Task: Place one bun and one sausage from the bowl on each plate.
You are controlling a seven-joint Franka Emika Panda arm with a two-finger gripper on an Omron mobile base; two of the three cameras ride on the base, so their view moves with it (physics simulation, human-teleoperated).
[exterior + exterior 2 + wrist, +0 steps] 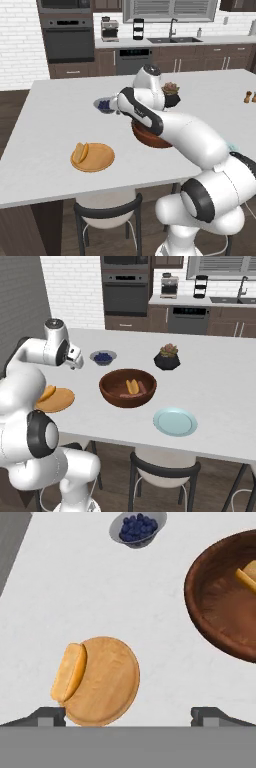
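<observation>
Our claw (128,712) hangs open and empty above the wooden plate (107,682), lower left, one bun (68,671) on its edge; next we reach right into the bowl (220,607), centring on a sausage (141,387).

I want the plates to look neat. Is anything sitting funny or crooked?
Yes. The bun on the wooden plate sits right at the rim and hangs partly over the edge onto the table, rather than in the middle. The teal plate holds nothing yet. Nothing looks spilled or broken.
</observation>
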